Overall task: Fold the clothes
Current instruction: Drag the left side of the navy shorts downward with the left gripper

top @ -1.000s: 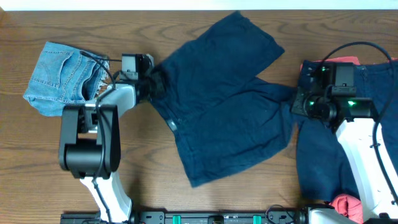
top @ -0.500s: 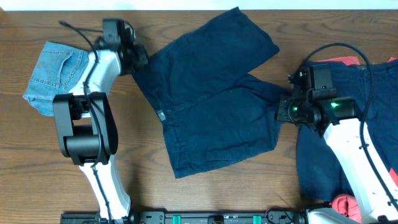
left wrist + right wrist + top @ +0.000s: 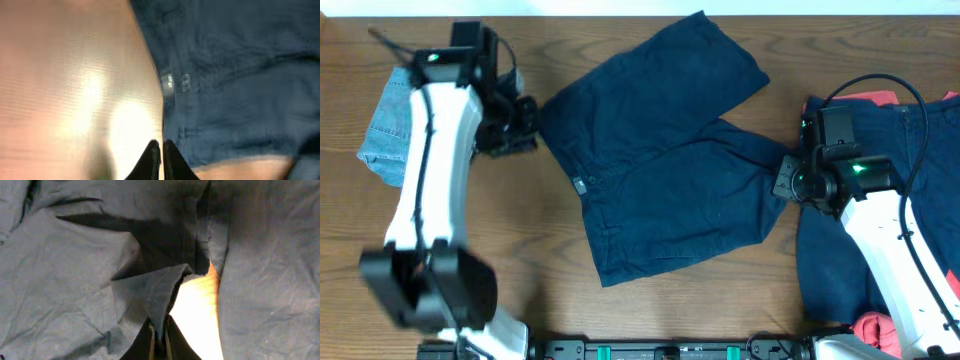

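The left gripper [image 3: 160, 159] has its fingers pressed together. In the left wrist view they stand at the border between the bare table [image 3: 520, 260] and the waistband edge of the navy shorts [image 3: 660, 160]. No cloth is between them, and from above the gripper appears just beside the waistband corner. The right gripper [image 3: 159, 340] is closed on a folded hem of the same shorts, at the leg end on the right side.

Compared with one second ago, the shorts have been drawn to the left a little, and the left gripper has lifted away from them. The waistband lies further left and the cloth looks flatter, with fewer wrinkles. The left arm has swung up and now crosses over the denim shorts [image 3: 382, 140]. This suggests the spreading step is almost finished and the first fold can probably follow. Another dark garment [image 3: 830, 270] and a coral-red piece [image 3: 875, 330] wait on the right side, not folded.

A button [image 3: 185, 80] shows near the waistband. A small pale tag [image 3: 579, 184] sits there too, but its writing is too small to read.
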